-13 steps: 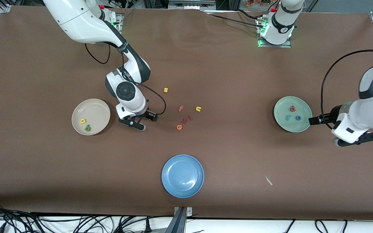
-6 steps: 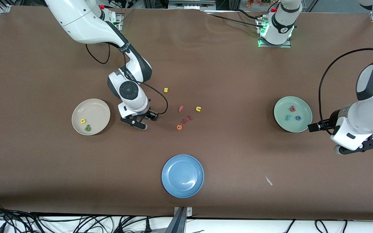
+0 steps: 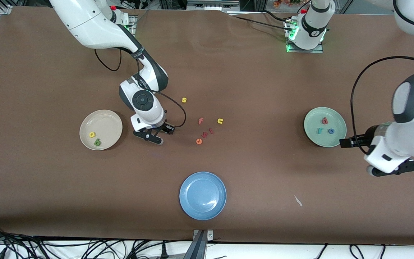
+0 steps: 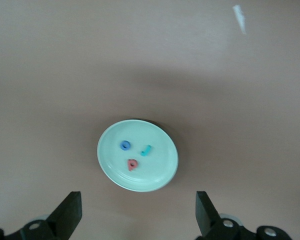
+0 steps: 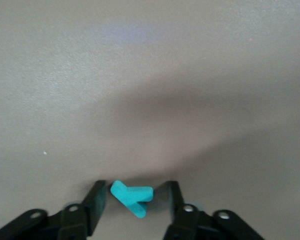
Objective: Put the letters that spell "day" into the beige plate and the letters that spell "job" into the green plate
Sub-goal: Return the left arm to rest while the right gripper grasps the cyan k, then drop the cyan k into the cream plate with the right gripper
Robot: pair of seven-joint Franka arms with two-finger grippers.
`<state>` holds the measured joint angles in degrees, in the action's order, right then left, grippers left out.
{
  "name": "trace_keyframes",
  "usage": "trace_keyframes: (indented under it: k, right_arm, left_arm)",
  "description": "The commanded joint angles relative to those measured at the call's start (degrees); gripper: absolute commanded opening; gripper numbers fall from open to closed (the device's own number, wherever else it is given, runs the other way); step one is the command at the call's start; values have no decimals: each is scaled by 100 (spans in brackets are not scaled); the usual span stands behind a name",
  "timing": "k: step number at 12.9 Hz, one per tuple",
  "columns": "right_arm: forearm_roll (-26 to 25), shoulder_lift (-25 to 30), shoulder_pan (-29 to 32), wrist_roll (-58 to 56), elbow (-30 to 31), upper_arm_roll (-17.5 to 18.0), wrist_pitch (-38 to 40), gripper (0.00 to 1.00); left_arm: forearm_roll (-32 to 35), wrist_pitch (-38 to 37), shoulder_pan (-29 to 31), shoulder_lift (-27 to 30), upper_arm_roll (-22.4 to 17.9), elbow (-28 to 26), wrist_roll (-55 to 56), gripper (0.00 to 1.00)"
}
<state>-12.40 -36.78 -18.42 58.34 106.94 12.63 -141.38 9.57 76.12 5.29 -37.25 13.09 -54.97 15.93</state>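
The teal y (image 5: 132, 197) lies flat on the brown table between the fingers of my right gripper (image 5: 134, 195), which is open, with a gap showing on one side of the letter. In the front view that gripper (image 3: 153, 136) is low over the table beside the beige plate (image 3: 108, 121), hiding the y. The plate holds the yellow a (image 3: 92, 135) and green d (image 3: 97, 142). The green plate (image 3: 314, 122) holds the red b (image 3: 324, 121), teal j (image 3: 319, 130) and blue o (image 3: 331, 131). My left gripper (image 3: 395, 169) hangs open and empty beside that plate.
A blue plate (image 3: 202, 195) sits near the front edge. Loose letters lie mid-table: yellow s (image 3: 184, 100), pink f (image 3: 200, 121), yellow u (image 3: 220, 121), orange e (image 3: 199, 141) and two small red ones. A white scrap (image 3: 298, 200) lies nearer the front camera than the green plate.
My right gripper's fingers have narrowed around the teal y while the hand stayed almost in place. My left gripper has drawn away from the green plate, still open.
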Motion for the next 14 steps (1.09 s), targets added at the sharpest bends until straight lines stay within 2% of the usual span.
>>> trace_keyframes:
  k: [1, 3, 5, 7, 8, 9, 11, 14]
  right_arm:
    - [-158, -31, -39, 99, 28, -68, -39, 47]
    - [-158, -31, -39, 99, 28, -68, -30, 41]
    - [-158, -22, -39, 90, 28, -68, -30, 32]
    - [-158, 4, -39, 64, 28, -68, -13, 28]
    - [-158, 65, -4, -32, 28, -68, 5, 28]
    - [-158, 196, 75, -198, 37, -68, 48, 28]
    - [-149, 521, 259, -576, 72, -68, 617, 28]
    - [-123, 1249, 794, -1830, 404, -59, 1339, 28]
  left_arm:
    - [-867, -97, -737, 393, -1428, -109, -747, 100]
    - [-1263, 374, -853, 813, -1686, -800, -915, 100]
    - [-1265, 1549, -1125, 1620, -1958, -2265, -1099, 100]
    - [-1195, 2911, -1188, 2264, -2012, -3664, -1127, 100]
    - [-1116, 3161, -1179, 2362, -1977, -3957, -1196, 100]
    - [-950, 3146, -1205, 2345, -1968, -3960, -1406, 100]
    - [-904, 3050, -1240, 2336, -1968, -3934, -1785, 100]
    - [-904, 2691, -1240, 2336, -1977, -3549, -1786, 100]
